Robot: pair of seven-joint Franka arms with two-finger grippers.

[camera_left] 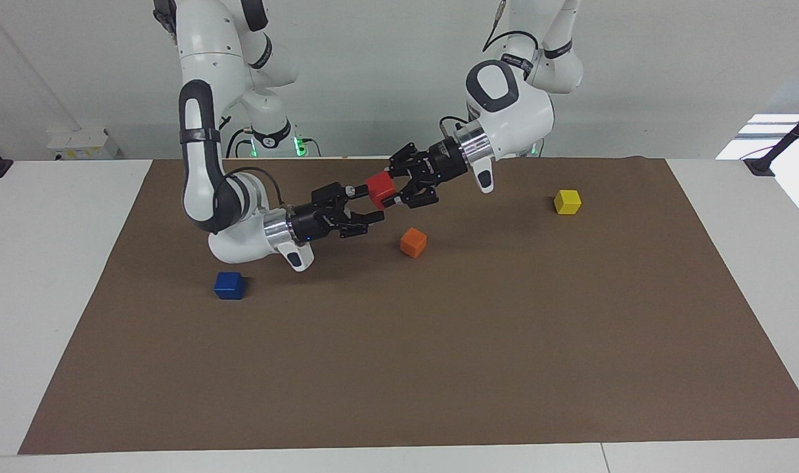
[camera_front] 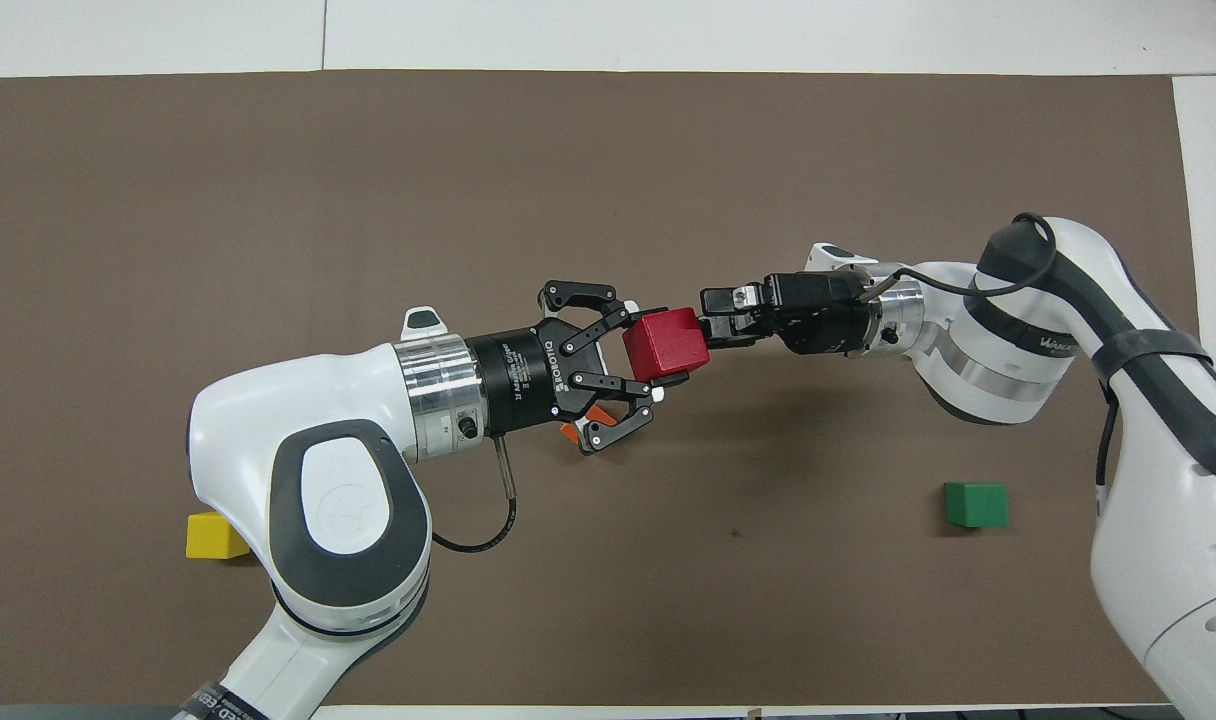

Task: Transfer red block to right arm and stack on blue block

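Red block: the small bright red cube [camera_left: 380,189] [camera_front: 666,345] is hanging in the air between the two grippers, over the brown paper mat [camera_left: 439,341] [camera_front: 368,200] near the middle of the table, above and just beside the small orange cube [camera_left: 413,242] [camera_front: 572,430].

Left gripper: the black two-finger gripper of the white left arm [camera_left: 391,187] [camera_front: 638,362] is lying almost level, its fingers [camera_front: 623,385] standing at two sides of the red cube; whether they are pinching it or slightly spread around it cannot be told.

Right gripper: the black two-finger gripper of the white right arm [camera_left: 365,209] [camera_front: 708,328], with its silver wrist ring, is reaching in level toward the left one; its fingertips are sitting at the red cube's side, and whether they are pressing on it cannot be told.

Blue block: the small deep blue cube [camera_left: 229,285] is resting on the mat toward the right arm's end, just beside the right arm's wrist and farther from the robots; the overhead view is not showing it.

Other cubes: the small yellow cube [camera_left: 568,202] [camera_front: 213,536] is sitting toward the left arm's end; the small dark green cube [camera_front: 976,504] is lying near the right arm.
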